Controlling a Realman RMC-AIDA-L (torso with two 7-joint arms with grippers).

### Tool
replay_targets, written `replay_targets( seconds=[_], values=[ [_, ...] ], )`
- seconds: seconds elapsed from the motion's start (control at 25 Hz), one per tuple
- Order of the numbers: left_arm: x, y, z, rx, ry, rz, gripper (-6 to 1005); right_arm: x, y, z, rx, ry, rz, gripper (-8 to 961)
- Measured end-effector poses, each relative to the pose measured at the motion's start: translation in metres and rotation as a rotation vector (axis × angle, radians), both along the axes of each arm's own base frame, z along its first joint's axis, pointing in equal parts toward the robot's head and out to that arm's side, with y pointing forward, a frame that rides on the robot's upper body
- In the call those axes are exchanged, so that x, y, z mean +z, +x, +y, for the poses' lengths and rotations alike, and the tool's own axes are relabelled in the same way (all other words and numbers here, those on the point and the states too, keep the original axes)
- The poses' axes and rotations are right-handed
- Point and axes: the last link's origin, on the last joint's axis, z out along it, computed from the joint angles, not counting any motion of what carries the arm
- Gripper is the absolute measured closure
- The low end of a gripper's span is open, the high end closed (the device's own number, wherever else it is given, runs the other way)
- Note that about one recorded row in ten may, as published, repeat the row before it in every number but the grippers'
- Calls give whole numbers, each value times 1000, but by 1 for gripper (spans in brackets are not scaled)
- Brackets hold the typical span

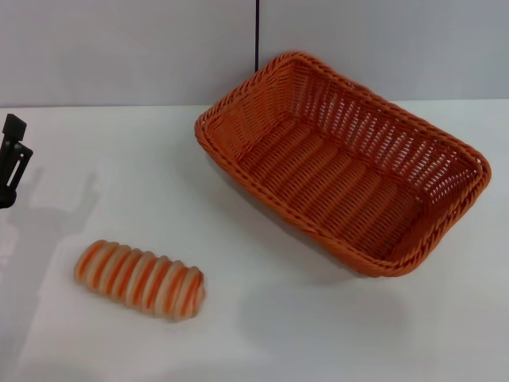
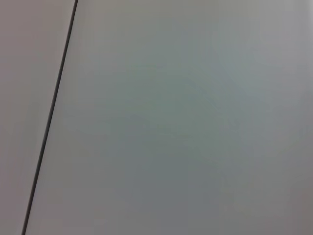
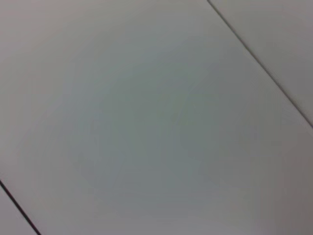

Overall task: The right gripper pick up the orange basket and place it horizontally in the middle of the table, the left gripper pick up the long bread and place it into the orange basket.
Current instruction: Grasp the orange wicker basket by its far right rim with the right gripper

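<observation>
On the table (image 1: 262, 318), the long bread (image 1: 140, 279) was seen lying apart from the orange basket (image 1: 342, 159), set diagonally; the left gripper (image 1: 11, 159) was parked at the edge, its grip open.

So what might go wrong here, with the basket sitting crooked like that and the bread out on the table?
The basket sits skewed toward the right, one corner near the table's right edge, so a poor grip on its rim might tip it or push it off. The bread is small and rounded; it may roll or slip when pinched. The left hand waits at the far left edge, and the right hand is out of sight.
</observation>
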Motion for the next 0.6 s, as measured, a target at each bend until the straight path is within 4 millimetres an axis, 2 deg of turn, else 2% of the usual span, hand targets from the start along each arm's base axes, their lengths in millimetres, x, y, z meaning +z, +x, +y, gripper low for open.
replay_targets(
  seconds=[0.6],
  values=[
    [-1,4,6,-11,1,-8,141,-8,-8,13,61,-119,-39,453]
  ],
)
